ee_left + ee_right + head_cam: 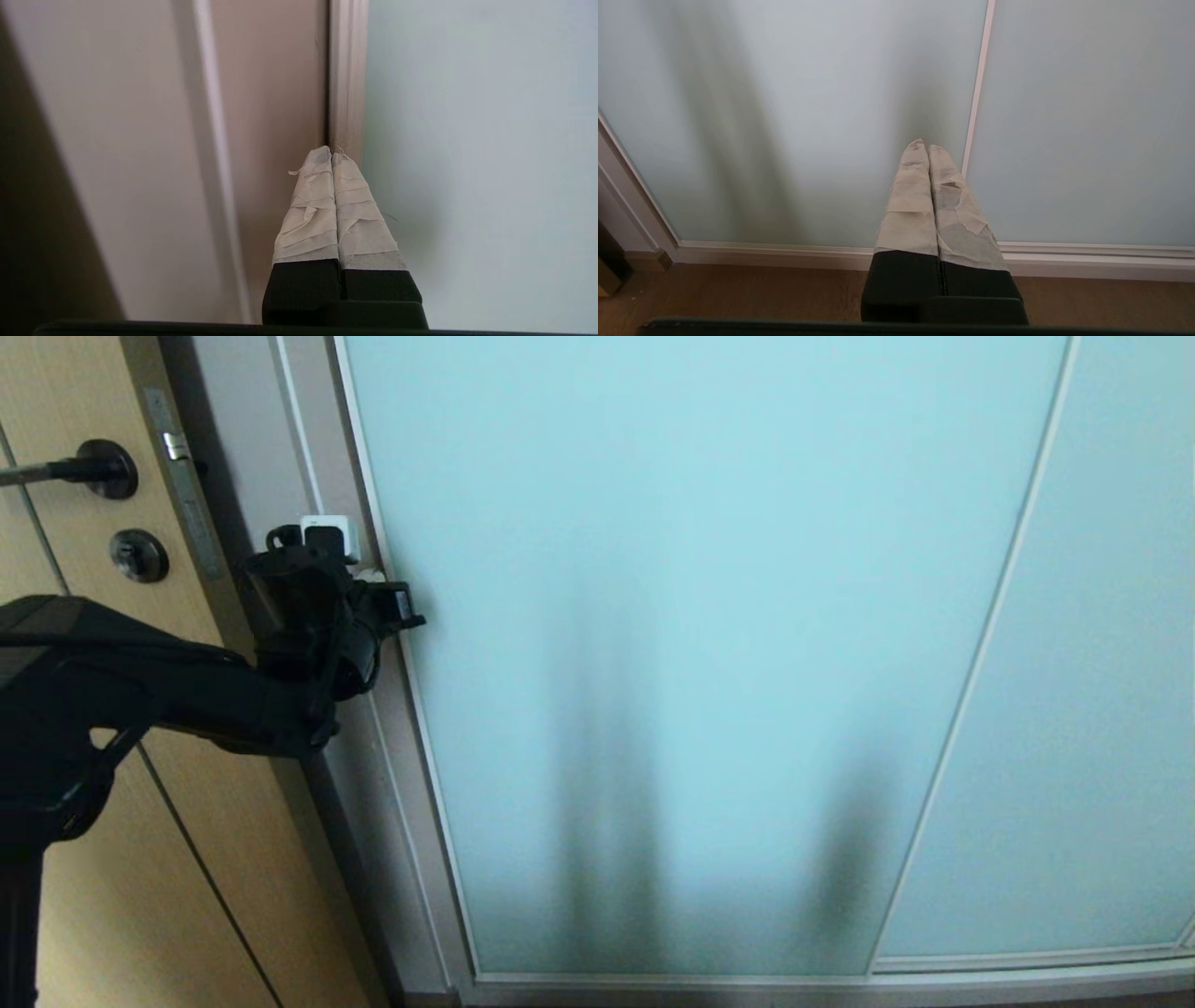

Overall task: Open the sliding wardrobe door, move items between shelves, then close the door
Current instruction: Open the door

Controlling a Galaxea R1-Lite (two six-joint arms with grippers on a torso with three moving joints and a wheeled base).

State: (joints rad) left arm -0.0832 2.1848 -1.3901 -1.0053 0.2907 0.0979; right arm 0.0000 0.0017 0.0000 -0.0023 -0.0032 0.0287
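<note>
Right, left gripper (332, 151) fingers (313, 210) are pressed together, nothing pinched. The taped tips sit at the seam between the sliding wardrobe door (691, 644) frame and the fixed jamb (271, 93); touching or just shy, can't tell. In the head view that gripper (403, 609) is at left-centre of the frame, on the door's left metal edge. Right gripper (924, 147) is also pressed shut and empty, parked low, pointing at the lower glass near a vertical frame strip (978, 84).

Door fills the centre and right of the head view and is fully closed. No shelves or cushion visible behind the frosting.

Handling, my read: tall framed glass panel, so stiff and fairly heavy, runs on a track. Glass face is slick and breakable, so don't push there. Take it at the thin metal frame on the left edge: wedge closed fingertips into the seam, or hook the frame lip, and push sideways toward frame right. Slip off the narrow strip is the main risk.

Surroundings: bottom rail (784, 252) over wood floor (738, 294). Light wooden door (84, 728) with black lever handle (93, 469) at far left of the head view; the white block on the gripper is its wrist camera.
</note>
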